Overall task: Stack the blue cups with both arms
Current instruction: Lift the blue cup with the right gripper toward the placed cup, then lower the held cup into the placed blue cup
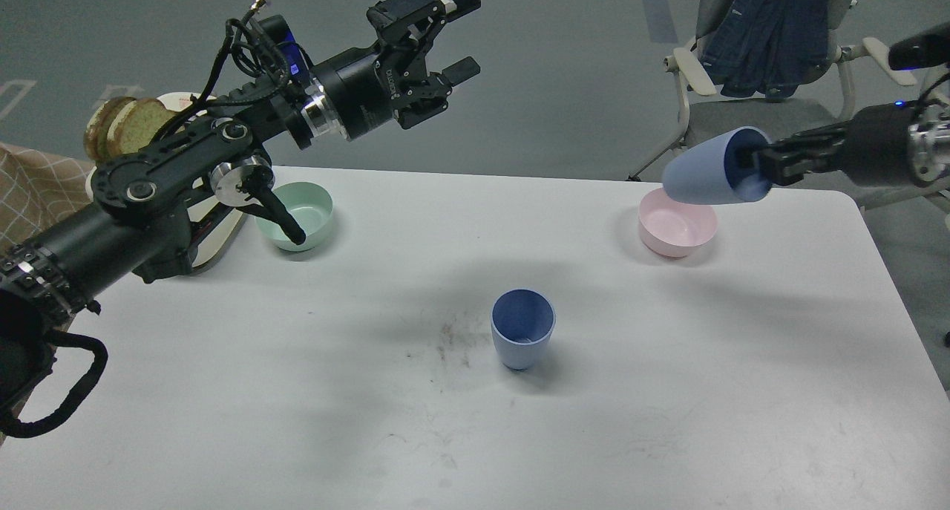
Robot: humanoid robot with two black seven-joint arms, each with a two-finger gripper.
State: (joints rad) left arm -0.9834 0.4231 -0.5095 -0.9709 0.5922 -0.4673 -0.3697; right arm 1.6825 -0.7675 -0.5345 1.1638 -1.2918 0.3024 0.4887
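One blue cup (522, 338) stands upright near the middle of the white table (297, 391). My right gripper (749, 168) comes in from the right and is shut on the rim of the second blue cup (705, 177). It holds that cup on its side in the air above the pink bowl (675, 229), base pointing left. My left gripper (456, 35) is open and empty, raised high beyond the table's far edge, far from both cups.
A mint-green bowl (298, 214) sits at the back left under my left arm. A plate with bread slices (122, 124) is at the far left. Chairs (757, 109) stand behind the table's right corner.
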